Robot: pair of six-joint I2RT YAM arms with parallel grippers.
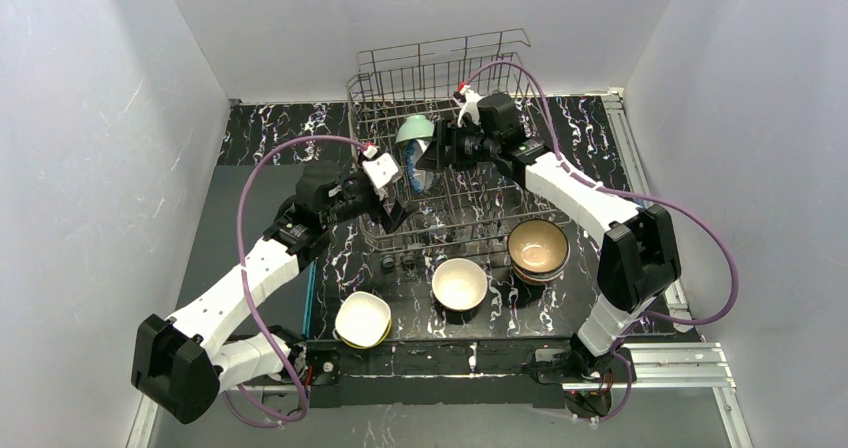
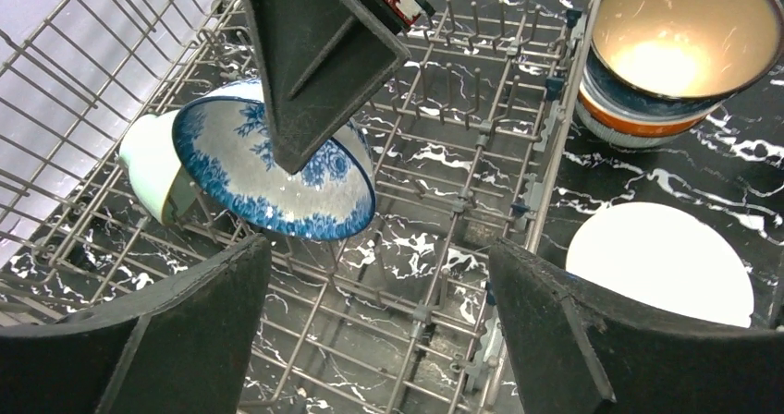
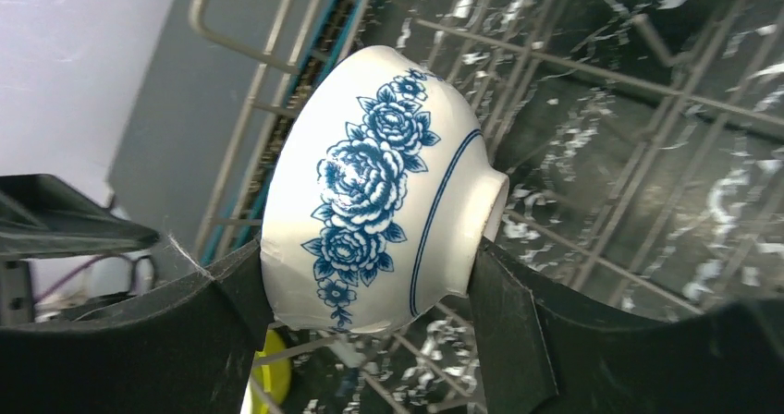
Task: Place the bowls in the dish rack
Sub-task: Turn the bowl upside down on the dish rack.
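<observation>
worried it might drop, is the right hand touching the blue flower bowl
Touching. The right wrist view shows the bowl wedged between the right hand's two fingers, each pressed against it with no gap.

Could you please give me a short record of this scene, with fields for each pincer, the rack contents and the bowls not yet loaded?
left pincer: open, empty, above the dish rack
right pincer: shut on the blue-patterned bowl, held on edge inside the rack
in rack: mint bowl, on edge, right behind the blue-patterned bowl
not yet loaded: on the table in front of the rack, a stack of bowls, a white bowl, and a nested pair, white over yellow-green
</observation>
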